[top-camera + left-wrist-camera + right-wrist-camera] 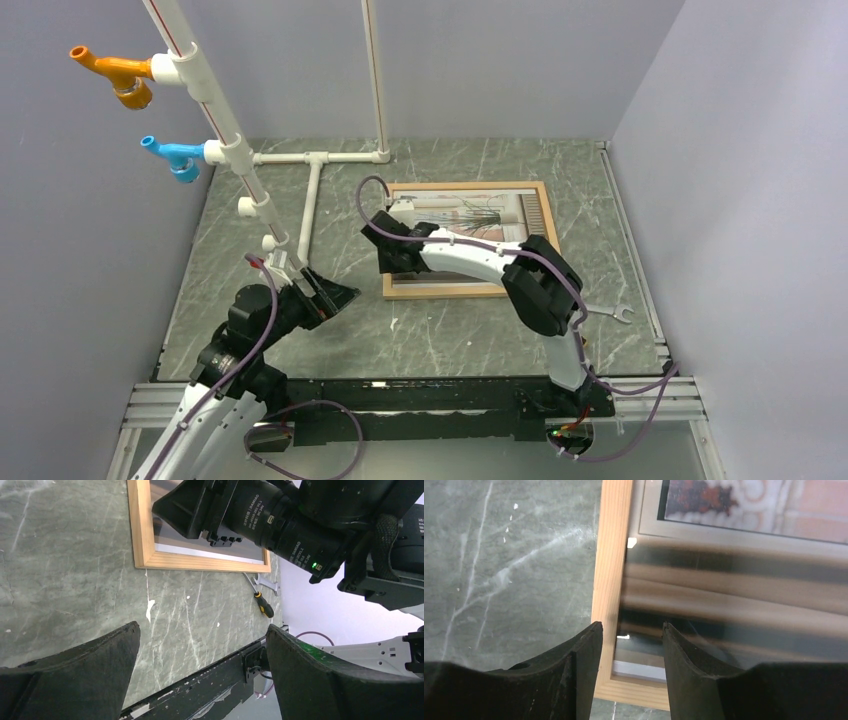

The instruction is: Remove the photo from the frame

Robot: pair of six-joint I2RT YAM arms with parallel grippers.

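Observation:
The light-wood frame (465, 185) lies flat on the table right of centre, with the photo (480, 212) inside it. My right gripper (388, 268) is open over the frame's near left corner. In the right wrist view its fingers (584, 665) straddle the left moulding (611, 555), one over the table and one over the glossy, reflective face of the photo (749, 510). My left gripper (340, 296) is open and empty above the table, left of the frame. Its view shows the frame corner (145, 535) and the right arm above it.
A white pipe structure (315, 195) with an orange fitting (120, 75) and a blue fitting (175, 157) stands at the back left. A wrench (610, 314) lies near the frame's near right corner. A screwdriver (262, 605) lies beside it.

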